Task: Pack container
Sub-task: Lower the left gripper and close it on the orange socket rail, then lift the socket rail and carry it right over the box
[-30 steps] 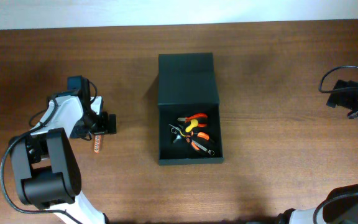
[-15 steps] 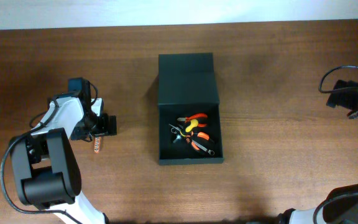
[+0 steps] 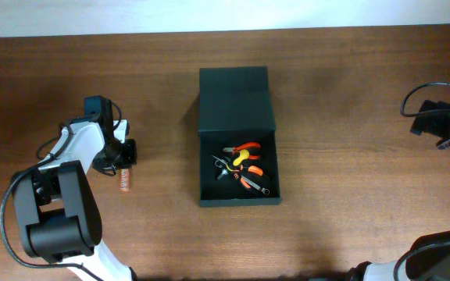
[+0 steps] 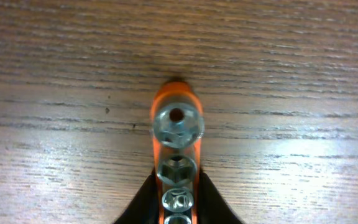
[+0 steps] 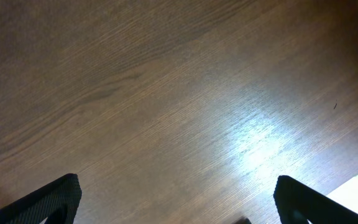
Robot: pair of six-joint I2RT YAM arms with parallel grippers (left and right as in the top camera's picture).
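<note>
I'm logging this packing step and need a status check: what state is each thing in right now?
container: open, on the table.
lid: swung back.
hand tools: lying inside the container.
socket rail: on the table, outside the container.
left gripper: shut on the socket rail.
right gripper: open, empty, over bare table.

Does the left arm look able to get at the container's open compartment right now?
Probably yes: only bare table lies between the left gripper and the container, and its lid is folded back, leaving the compartment open.
</note>
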